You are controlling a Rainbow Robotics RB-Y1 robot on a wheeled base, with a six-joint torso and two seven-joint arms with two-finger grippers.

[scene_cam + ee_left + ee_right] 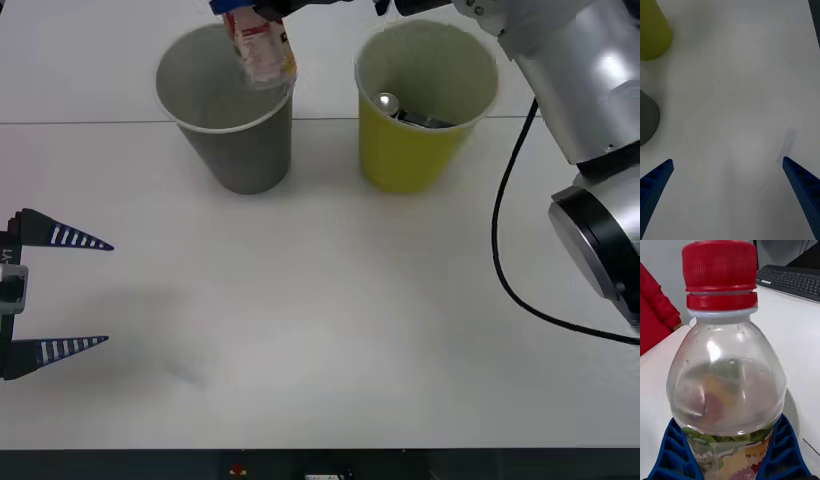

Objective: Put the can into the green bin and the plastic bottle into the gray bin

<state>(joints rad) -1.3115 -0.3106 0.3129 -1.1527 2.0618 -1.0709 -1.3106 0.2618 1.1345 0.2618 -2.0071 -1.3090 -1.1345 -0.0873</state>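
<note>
At the far left of the front view, the left gripper (85, 292) sits with its blue fingers spread wide, holding nothing. In the upper middle, the right gripper (730, 455) squeezes the plastic bottle (260, 45) right over the mouth of the gray bin (245, 150). Just to the right, the can (388, 102) lies inside the green bin (405, 155).

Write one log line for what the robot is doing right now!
right gripper: shut on plastic bottle, over gray bin | can: in green bin | left gripper: open, idle at table's left
</note>
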